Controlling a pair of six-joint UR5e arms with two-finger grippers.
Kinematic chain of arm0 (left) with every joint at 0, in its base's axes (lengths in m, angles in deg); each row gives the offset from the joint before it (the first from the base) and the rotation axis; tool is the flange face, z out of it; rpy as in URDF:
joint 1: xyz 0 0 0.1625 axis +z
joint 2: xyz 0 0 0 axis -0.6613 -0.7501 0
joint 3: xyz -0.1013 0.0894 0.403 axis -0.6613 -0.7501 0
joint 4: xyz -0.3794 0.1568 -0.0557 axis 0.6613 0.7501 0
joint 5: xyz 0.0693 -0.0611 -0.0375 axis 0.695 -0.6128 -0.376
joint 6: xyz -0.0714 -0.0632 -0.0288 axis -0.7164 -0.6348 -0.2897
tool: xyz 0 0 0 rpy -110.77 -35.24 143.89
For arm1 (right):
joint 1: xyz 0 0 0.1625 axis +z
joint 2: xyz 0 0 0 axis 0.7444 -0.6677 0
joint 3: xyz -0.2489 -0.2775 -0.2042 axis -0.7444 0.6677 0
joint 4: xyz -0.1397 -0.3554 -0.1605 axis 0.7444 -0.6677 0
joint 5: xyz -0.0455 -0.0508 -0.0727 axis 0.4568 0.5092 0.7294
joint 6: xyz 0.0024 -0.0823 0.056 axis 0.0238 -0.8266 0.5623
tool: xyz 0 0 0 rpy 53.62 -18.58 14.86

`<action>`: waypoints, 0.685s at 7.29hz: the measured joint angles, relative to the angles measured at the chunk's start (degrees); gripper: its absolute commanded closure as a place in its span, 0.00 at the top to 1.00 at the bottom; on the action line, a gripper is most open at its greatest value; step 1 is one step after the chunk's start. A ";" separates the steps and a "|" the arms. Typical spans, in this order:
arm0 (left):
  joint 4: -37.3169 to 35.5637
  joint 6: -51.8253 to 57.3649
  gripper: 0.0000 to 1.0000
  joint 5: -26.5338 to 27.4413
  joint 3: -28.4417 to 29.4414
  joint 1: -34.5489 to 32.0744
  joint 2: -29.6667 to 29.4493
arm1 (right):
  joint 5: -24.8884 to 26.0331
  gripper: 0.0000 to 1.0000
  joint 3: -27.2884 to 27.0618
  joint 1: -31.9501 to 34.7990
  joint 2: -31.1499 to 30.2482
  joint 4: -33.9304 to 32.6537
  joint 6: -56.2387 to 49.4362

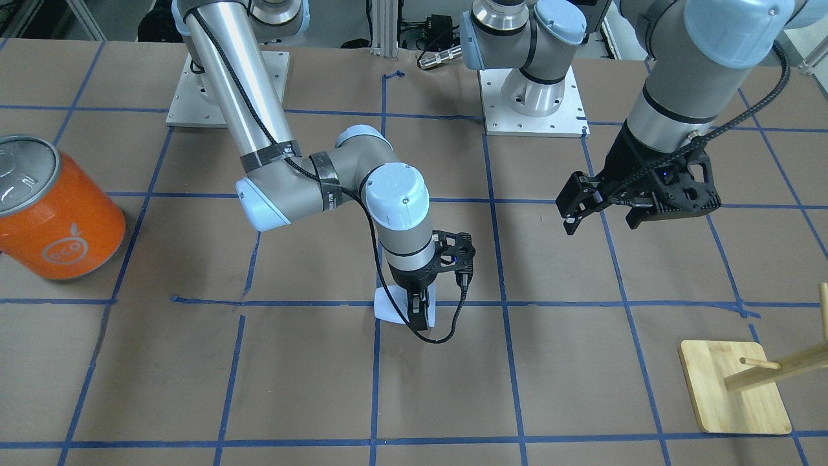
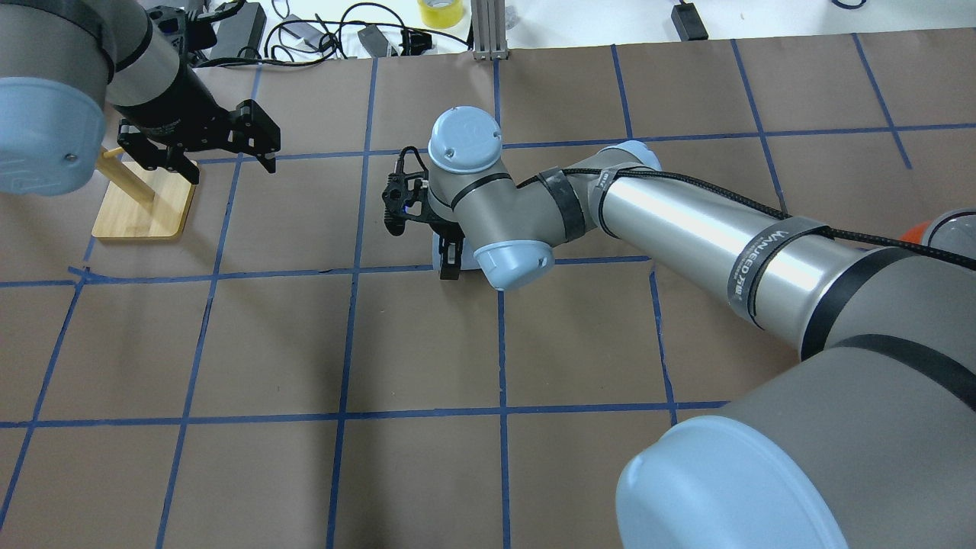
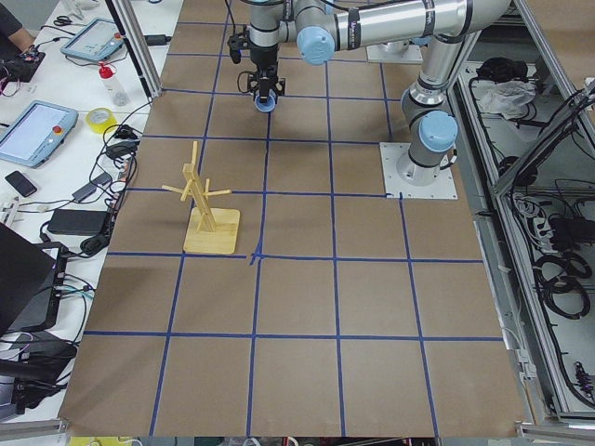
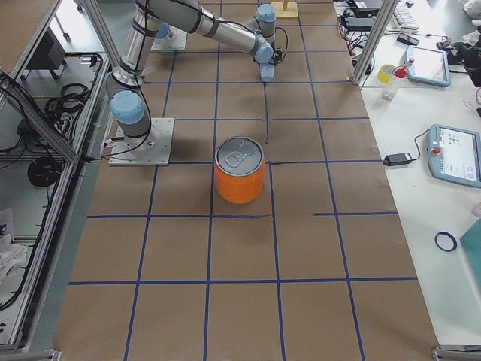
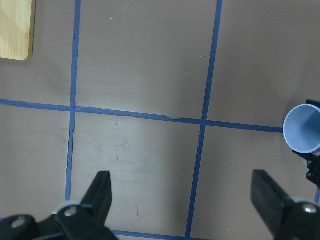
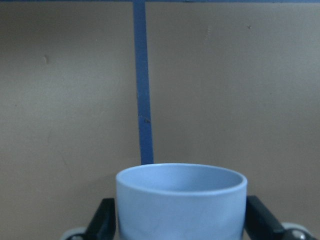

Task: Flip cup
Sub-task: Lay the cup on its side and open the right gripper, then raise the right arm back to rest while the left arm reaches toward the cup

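The cup (image 1: 391, 309) is a small pale lavender-blue tumbler, lying on its side with its mouth toward my left arm's side, on the brown table at the middle. My right gripper (image 1: 419, 317) points straight down and is opening around the cup; in the right wrist view the cup (image 6: 180, 205) fills the space between the two fingers (image 6: 102, 220). The left wrist view shows its open mouth (image 5: 304, 129). My left gripper (image 1: 601, 220) is open and empty, hovering well above the table to the cup's side, as the overhead view (image 2: 229, 164) also shows.
A big orange can (image 1: 58, 213) with a silver lid stands at the table's end on my right side. A wooden mug tree (image 1: 734, 388) on a square base stands beyond my left gripper. Both arm base plates (image 1: 530, 116) are near the robot's edge.
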 measured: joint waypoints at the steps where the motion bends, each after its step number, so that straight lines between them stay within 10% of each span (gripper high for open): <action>1: -0.04 0.00 1.00 0.00 -0.02 0.00 -0.02 | -0.01 1.00 0.30 -0.11 -0.87 0.45 0.27; 5: 0.40 -0.06 1.00 -0.18 -0.17 0.23 -1.27 | -0.27 1.00 0.78 -5.53 -11.27 14.07 10.74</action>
